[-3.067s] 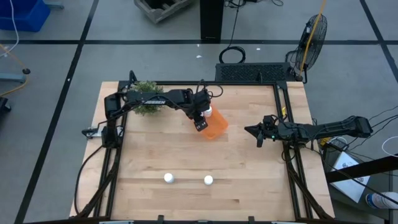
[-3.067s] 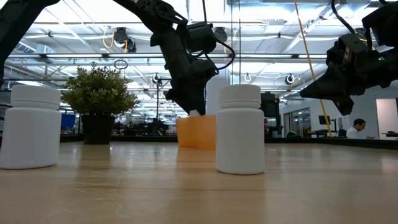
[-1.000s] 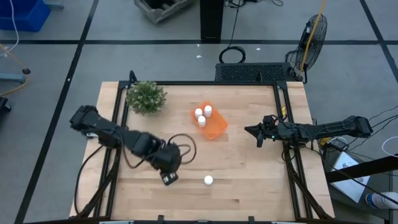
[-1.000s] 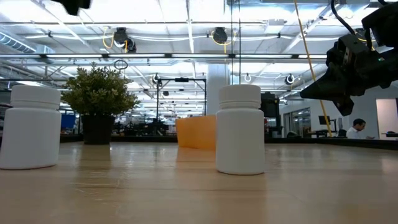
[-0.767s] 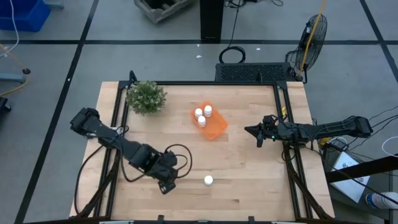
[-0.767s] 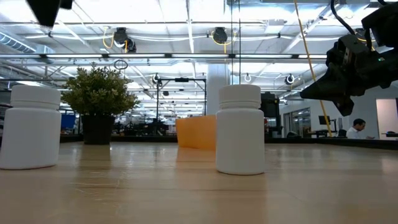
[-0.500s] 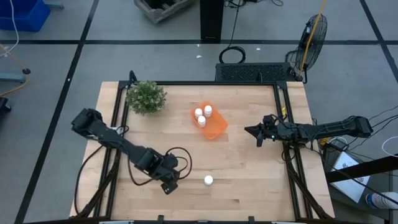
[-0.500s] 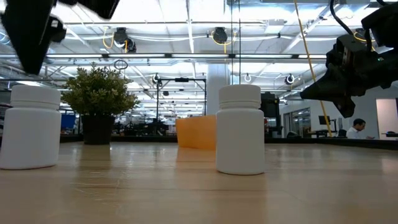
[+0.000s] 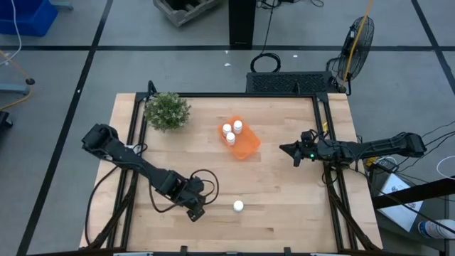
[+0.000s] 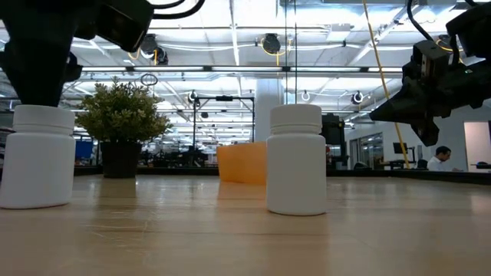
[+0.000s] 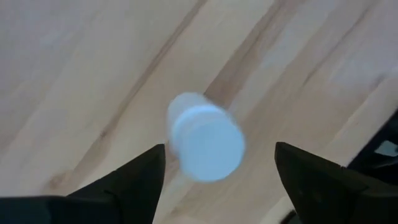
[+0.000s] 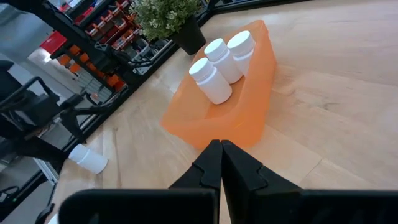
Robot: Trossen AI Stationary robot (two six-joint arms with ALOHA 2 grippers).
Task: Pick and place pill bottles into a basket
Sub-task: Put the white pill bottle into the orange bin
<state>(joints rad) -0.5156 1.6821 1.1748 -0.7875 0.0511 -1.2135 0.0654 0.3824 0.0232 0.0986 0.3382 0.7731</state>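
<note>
left gripper (image 11: 214,180): fingers spread, over bottle (image 11: 207,143) at table's 7 to 8 o'clock
grasp: I'd centre it, drop lower, pinch below the cap
right gripper (image 9: 295,153): pressed together, idle at 3 o'clock
bottles: 5 – 3 in basket (image 9: 244,147), 2 loose
basket: 1, centre, toward 12 o'clock

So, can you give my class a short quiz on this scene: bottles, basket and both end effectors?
1. How many pill bottles stand in the basket? A two, B three, C five.
2. True or false: the right end effector is shut.
3. Fill in: the left end effector hangs open over a pill bottle standing on the ____.
Key: 1 B; 2 true; 3 table.
</note>
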